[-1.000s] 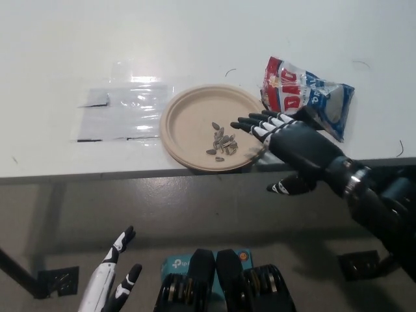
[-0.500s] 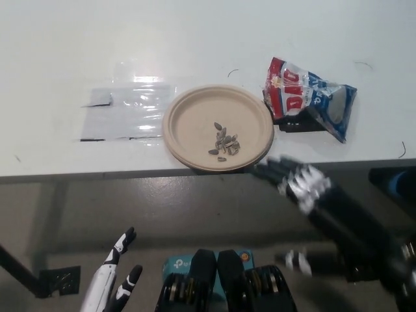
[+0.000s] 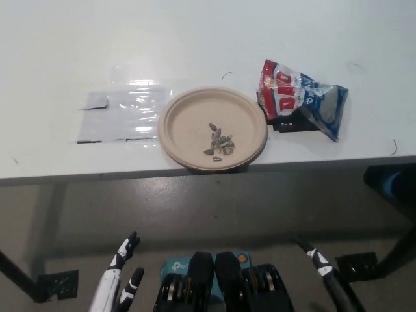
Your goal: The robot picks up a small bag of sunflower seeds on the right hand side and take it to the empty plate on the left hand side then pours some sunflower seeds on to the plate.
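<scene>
A red, white and blue bag of sunflower seeds (image 3: 300,99) lies flat on the white table (image 3: 195,39), just right of a tan paper plate (image 3: 185,123). A small heap of seeds (image 3: 220,144) sits on the plate's near right part. My black right hand (image 3: 325,273) is low at the bottom right, below the table edge, holding nothing; only a fingertip and part of it show. My white left hand (image 3: 118,279) rests at the bottom left with its fingers spread, empty.
A clear plastic sheet (image 3: 120,114) lies on the table left of the plate. The table's front edge (image 3: 195,170) runs across the middle of the picture. A dark object (image 3: 393,185) sits under the table at the right.
My right arm has dropped from beside the plate and bag down below the table edge to the bottom right. The bag stays on the table. The view has shifted slightly.
</scene>
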